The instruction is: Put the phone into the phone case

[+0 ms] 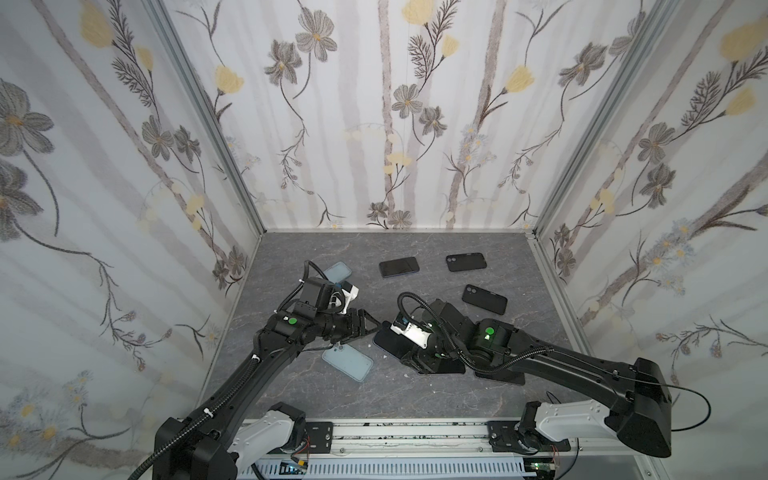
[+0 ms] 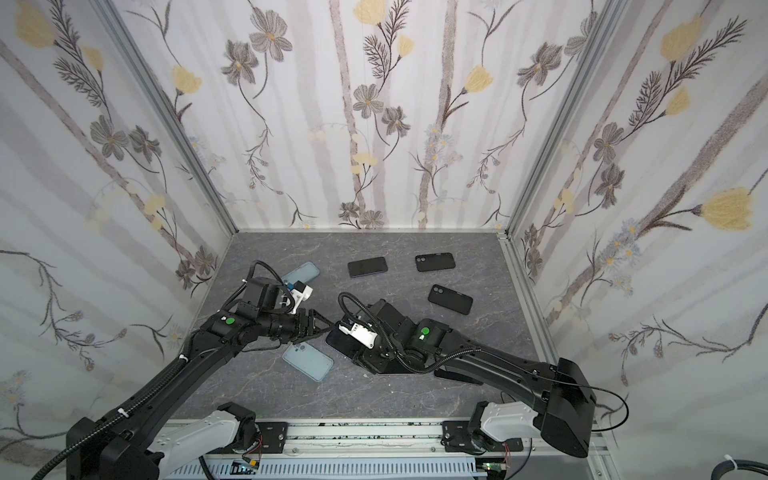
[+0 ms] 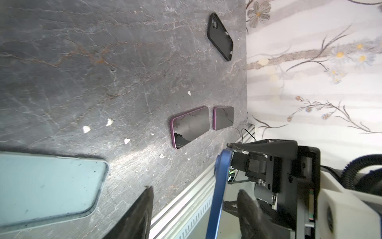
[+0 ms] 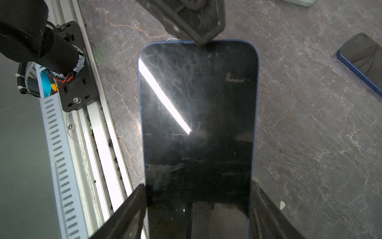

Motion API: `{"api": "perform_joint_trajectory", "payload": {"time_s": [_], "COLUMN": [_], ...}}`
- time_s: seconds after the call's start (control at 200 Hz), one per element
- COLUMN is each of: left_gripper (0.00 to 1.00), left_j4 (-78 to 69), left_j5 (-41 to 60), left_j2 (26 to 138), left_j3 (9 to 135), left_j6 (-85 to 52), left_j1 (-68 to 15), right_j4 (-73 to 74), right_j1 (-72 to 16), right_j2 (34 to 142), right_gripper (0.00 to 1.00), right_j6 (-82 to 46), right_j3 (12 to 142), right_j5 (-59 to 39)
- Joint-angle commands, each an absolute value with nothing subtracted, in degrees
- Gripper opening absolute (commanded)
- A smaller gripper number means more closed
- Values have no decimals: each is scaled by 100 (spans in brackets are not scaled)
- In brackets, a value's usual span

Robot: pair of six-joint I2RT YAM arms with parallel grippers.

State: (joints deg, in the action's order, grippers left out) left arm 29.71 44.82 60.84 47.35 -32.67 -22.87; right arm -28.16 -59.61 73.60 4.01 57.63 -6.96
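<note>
The right jaws are clamped across the width of the blue phone (image 4: 198, 124), with a finger (image 4: 132, 209) pressed against each long edge. They hold it with the screen facing the wrist, over the front middle of the table (image 1: 415, 395). The left jaws stand part open astride the phone's far end, one finger on either side with a gap showing, so they have no grip on it. The pale blue phone case (image 1: 348, 362) lies flat on the table just beside the left jaws, near the phone but apart from it.

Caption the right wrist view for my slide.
Right gripper holds the blue phone, left gripper at its far end.
</note>
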Motion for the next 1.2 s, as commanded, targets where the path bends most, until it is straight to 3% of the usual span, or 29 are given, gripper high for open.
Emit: {"api": "perform_joint_trajectory", "payload": {"time_s": [0.0, 0.33, 0.719, 0.934, 1.079, 1.194], "left_gripper": [57, 50, 21, 14, 1, 0], "left_j4": [2430, 2479, 2531, 2532, 2506, 2479], "left_j5": [5015, 5237, 5404, 5395, 5397, 5355], "left_j2": [5987, 5959, 5942, 5846, 5818, 5792], "left_j3": [4643, 4534, 4467, 4357, 4339, 4324], "left_j6": [-3532, -3507, -3459, -3479, -3476, -3500], "left_j1": [-2285, -2424, -2496, -2496, -2496, -2494], "right_j4": [-2667, -2687, -2725, -2663, -2654, -2623], "right_j1": [-5965, -5968, -6037, -6081, -6091, -6091], "right_j2": [7282, 7301, 7427, 7414, 7411, 7376], "right_gripper": [56, 57, 56, 56, 57, 59], "right_j6": [532, 684, 769, 711, 697, 670], "right_j3": [5835, 5933, 6082, 6075, 6073, 6080], "right_j5": [-818, -945, -1020, -1001, -984, -936]}}
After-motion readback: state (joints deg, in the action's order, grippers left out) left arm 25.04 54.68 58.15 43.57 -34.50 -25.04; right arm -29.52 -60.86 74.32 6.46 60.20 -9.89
